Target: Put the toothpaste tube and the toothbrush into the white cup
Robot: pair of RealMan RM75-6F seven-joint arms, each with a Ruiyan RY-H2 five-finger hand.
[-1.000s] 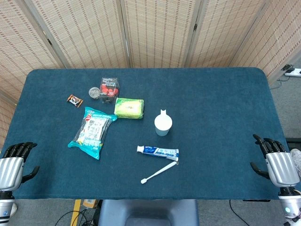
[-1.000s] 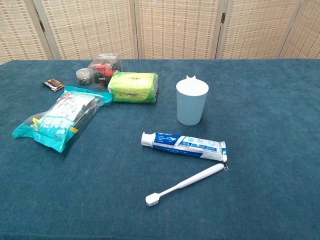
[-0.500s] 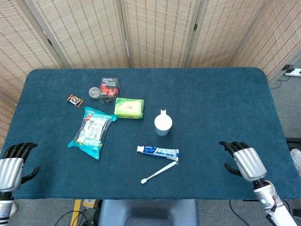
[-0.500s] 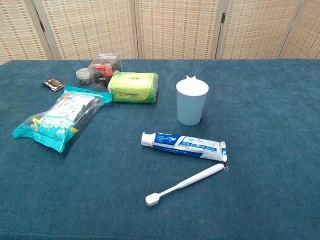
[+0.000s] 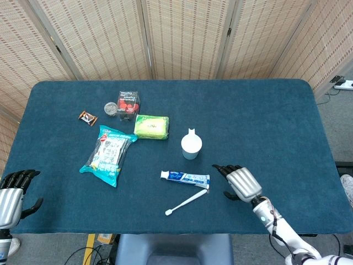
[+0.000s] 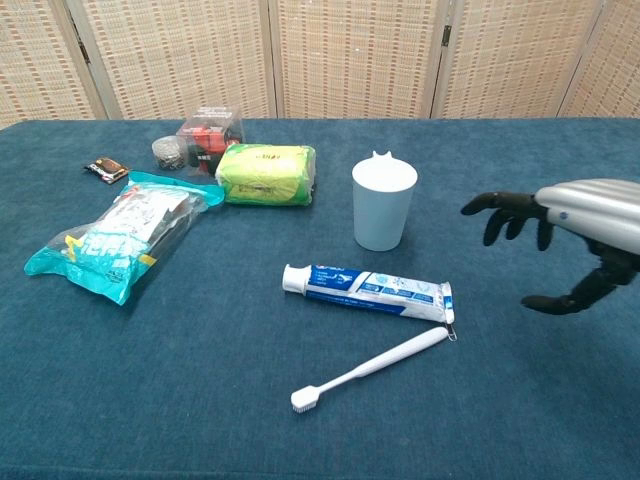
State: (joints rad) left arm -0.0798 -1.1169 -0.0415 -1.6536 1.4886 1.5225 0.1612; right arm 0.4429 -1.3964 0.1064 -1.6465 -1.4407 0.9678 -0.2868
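Right hand [image 5: 240,183] empty, fingers spread, just right of toothpaste tube [image 5: 185,178]; left hand [image 5: 12,190] idle, holding nothing, at desk's [image 5: 265,121] front left corner. Tube and toothbrush [image 5: 187,202] flat near front edge, white cup [image 5: 191,146] upright behind. Nothing placed yet; both items left.

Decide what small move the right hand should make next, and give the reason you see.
Probably move the right hand a little further left and down over the crimped end of the tube. The hand is open, empty and just right of that end; tube and toothbrush lie flat, with the cup upright behind them.
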